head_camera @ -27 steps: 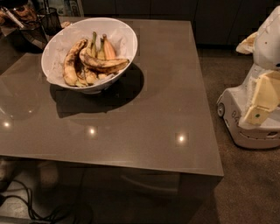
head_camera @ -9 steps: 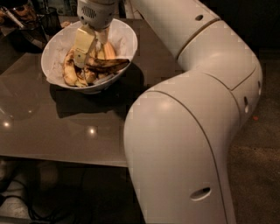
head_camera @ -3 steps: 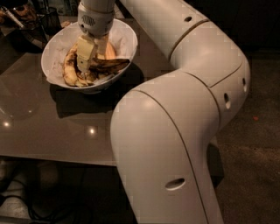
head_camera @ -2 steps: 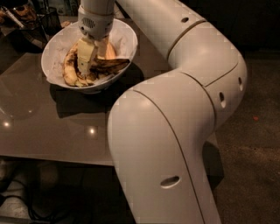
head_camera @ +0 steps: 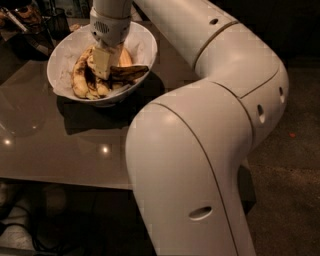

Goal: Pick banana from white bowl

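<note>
The white bowl (head_camera: pixel 64 49) stands at the back left of the table and holds several bananas on crinkled white paper. The dark brown-black banana (head_camera: pixel 129 72) lies across the right side of the bowl, its tip pointing right. A long yellow spotted banana (head_camera: pixel 78 79) curves along the left side. My gripper (head_camera: pixel 101 64) reaches straight down into the middle of the bowl among the bananas, just left of the dark banana. It hides the bananas beneath it.
My large white arm (head_camera: pixel 210 125) fills the right and centre of the view and hides the table's right part. The glossy grey-brown table (head_camera: pixel 60 145) extends in front of the bowl. Dark clutter (head_camera: pixel 25 15) lies at the back left. Cables (head_camera: pixel 30 235) lie on the floor.
The arm has come in from the right and put the gripper down into the bowl. Over the last second the gripper has barely moved; the elbow has shifted slightly.
</note>
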{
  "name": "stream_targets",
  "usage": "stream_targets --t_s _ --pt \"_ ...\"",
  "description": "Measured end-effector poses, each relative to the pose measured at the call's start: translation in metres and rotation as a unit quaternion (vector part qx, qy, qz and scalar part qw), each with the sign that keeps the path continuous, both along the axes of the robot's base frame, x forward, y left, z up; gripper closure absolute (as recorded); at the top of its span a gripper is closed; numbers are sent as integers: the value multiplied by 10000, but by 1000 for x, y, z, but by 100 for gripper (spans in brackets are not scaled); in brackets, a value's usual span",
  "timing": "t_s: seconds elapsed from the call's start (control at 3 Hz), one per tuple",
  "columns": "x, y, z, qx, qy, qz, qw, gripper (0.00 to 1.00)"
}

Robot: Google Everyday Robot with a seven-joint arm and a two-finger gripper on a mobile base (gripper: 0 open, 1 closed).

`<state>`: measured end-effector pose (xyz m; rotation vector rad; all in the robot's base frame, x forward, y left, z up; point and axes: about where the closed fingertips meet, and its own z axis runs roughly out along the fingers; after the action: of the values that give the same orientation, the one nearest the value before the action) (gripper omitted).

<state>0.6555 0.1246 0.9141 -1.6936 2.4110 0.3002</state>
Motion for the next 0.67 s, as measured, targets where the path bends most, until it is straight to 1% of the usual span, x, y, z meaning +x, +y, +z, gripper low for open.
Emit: stream_targets --t_s 0.33,0.67 --pt "0 0 0 0 0 0 10000 97" --pt "2 3 6 101 -191 1 9998 100"
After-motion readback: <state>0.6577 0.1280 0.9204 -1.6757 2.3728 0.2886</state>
